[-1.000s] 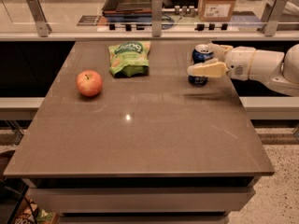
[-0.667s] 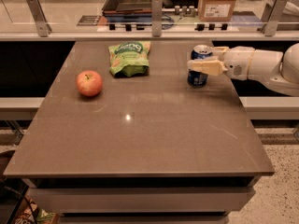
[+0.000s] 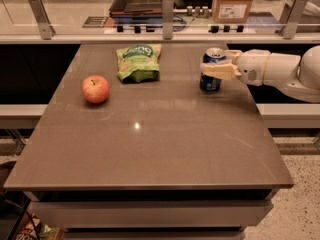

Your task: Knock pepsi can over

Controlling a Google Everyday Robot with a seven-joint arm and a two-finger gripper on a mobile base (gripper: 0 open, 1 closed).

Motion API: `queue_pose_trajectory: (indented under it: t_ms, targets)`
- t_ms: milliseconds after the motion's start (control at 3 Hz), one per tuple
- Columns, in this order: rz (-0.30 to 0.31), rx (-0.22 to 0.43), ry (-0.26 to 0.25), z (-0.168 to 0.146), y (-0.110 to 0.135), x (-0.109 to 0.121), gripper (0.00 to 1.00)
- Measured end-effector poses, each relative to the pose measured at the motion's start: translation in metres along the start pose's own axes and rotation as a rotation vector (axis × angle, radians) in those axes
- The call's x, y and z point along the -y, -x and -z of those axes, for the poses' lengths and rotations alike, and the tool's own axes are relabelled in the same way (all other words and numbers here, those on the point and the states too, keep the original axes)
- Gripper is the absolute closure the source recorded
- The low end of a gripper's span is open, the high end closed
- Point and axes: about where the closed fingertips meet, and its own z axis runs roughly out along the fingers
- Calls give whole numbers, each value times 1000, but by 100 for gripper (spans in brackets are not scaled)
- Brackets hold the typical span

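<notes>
The pepsi can (image 3: 209,83) is blue with a silver top and stands upright at the table's back right. My gripper (image 3: 216,65) reaches in from the right on a white arm (image 3: 280,70) and is at the can's upper half, with a cream part crossing in front of the can. The lower part of the can shows below it. I cannot tell whether the gripper presses on the can.
A green snack bag (image 3: 139,61) lies at the back middle of the brown table (image 3: 150,149). A red apple (image 3: 96,89) sits to the left. A rail with metal posts (image 3: 168,10) runs behind the table's far edge.
My gripper has moved a little against the can. The can still stands upright but has shifted slightly left.
</notes>
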Motion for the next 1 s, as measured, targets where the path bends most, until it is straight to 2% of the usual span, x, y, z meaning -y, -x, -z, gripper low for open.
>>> queue_pose_trajectory:
  t_ms: [333, 667, 1000]
  targets:
    - [0, 0, 3, -2, 0, -1, 100]
    - [-4, -15, 10, -3, 1, 0, 100]
    - [-13, -62, 4, 1, -2, 7, 100]
